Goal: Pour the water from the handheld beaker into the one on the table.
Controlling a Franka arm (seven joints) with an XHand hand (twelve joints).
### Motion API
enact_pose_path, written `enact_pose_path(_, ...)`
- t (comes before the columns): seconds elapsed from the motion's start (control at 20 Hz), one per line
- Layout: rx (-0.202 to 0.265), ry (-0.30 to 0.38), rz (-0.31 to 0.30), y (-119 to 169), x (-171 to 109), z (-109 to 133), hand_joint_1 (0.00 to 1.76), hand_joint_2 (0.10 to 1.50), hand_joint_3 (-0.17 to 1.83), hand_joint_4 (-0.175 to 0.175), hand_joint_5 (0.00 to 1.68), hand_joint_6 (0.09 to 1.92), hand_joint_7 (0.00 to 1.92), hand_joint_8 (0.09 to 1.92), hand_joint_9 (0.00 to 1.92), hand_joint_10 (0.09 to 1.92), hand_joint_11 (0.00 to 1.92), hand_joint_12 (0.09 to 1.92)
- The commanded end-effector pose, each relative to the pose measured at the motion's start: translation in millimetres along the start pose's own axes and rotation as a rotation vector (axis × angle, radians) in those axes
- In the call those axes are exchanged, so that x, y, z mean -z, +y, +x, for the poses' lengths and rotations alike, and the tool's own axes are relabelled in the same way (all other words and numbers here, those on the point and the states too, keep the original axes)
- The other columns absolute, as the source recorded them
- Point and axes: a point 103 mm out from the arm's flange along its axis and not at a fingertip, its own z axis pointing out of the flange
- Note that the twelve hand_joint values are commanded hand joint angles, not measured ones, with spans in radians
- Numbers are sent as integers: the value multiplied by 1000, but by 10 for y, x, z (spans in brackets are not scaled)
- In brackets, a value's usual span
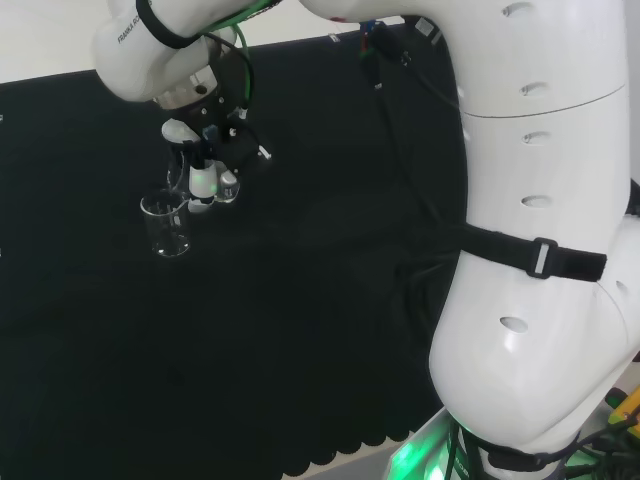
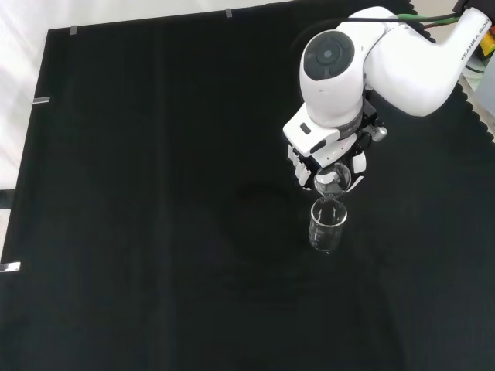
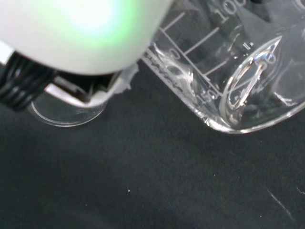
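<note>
Curled round a small clear beaker point(image 2: 332, 180), the hand point(image 2: 329, 158) hangs above the black-clothed tabletop point(image 2: 155, 193) in the front view, tucked under the arm's white link point(image 2: 332, 73) with its round grey cap. That held beaker is tipped over, its mouth turned down toward a second clear beaker point(image 2: 327, 225) that stands upright on the cloth just below it; the two look very close at the rim, though whether they touch cannot be made out.

From the head view the same pair sits side by side instead: the hand point(image 1: 203, 165) with its black and white fingers is to the right of and a little above the standing beaker point(image 1: 166, 225), and the held glass is hard to pick out against the fingers.

At the wrist, the held beaker point(image 3: 238, 76) is large and lies tilted across the frame, its printed scale lines and thick rim plain to see, with a blurred white part of the hand point(image 3: 81, 33) beside it. Past that, the round rim of the standing beaker point(image 3: 66, 112) shows on the cloth. Whether either beaker holds water cannot be told.
</note>
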Motion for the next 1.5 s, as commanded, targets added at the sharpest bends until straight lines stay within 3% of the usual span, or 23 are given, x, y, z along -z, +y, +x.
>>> enact_pose_path(0.05,3,-37,18,2,-9,10,1314,498,990,-175,1201,925,1274,894,1652,776,1387,748)
enact_pose_path(1.5,-22,-164,88,57,66,100,1314,499,988,-175,1200,925,1274,894,1656,768,1391,738)
